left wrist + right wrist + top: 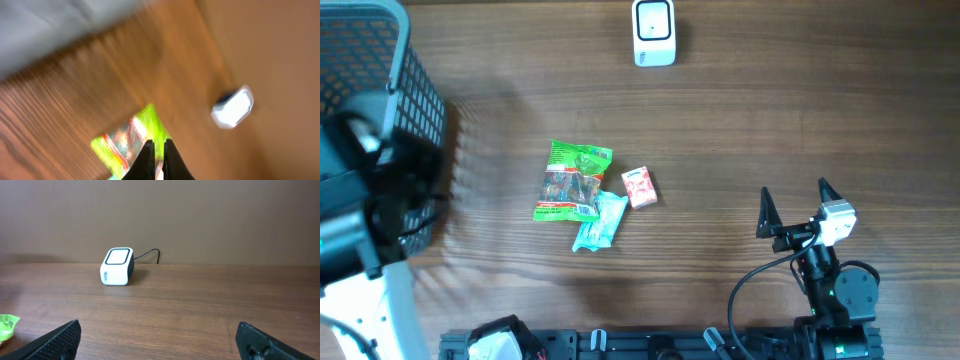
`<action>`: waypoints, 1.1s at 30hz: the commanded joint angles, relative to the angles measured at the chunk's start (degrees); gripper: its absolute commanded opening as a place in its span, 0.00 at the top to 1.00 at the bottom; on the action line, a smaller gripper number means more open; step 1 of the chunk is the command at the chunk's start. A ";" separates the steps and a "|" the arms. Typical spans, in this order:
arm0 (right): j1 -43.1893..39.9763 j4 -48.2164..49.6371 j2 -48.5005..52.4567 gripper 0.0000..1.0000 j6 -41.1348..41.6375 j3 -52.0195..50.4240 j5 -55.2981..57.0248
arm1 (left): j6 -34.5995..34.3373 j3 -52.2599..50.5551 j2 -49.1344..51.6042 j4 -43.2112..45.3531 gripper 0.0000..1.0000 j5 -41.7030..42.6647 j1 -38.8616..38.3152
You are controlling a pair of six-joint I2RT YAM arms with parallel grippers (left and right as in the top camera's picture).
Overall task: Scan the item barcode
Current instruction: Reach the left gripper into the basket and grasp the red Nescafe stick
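Observation:
Three items lie mid-table: a green snack packet (573, 181), a teal packet (599, 222) and a small red-and-white packet (639, 187). The white barcode scanner (653, 32) stands at the far edge. My left arm (375, 205) is a blur at the far left beside the basket. In the blurred left wrist view my left gripper (158, 150) is shut and holds nothing, with the green packet (131, 137) below it and the scanner (233, 107) to the right. My right gripper (794, 190) stands open at the near right, facing the scanner (117, 267).
A blue-grey plastic basket (415, 95) fills the far left corner. A cable runs from the back of the scanner. The green packet's edge (7, 326) shows at the left of the right wrist view. A wall rises behind the table.

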 commanded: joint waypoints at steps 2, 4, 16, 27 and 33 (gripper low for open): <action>-0.22 0.20 -0.15 0.00 -0.31 -0.04 0.59 | 4.52 -4.85 3.15 0.57 0.96 0.00 -12.94; -0.22 0.20 -0.15 0.00 -0.33 -0.04 0.59 | 4.50 -7.82 5.66 2.51 0.96 0.02 -17.94; -0.22 0.20 -0.15 0.00 -0.31 -0.04 0.59 | 6.23 -12.72 22.47 8.68 0.96 0.26 -34.42; -0.22 0.20 -0.15 0.00 -0.31 -0.04 0.59 | 7.52 15.72 16.94 7.02 0.04 -2.89 -8.13; -0.22 0.20 -0.15 0.00 -0.33 -0.04 0.59 | 6.95 18.43 18.12 8.26 0.06 -12.24 12.66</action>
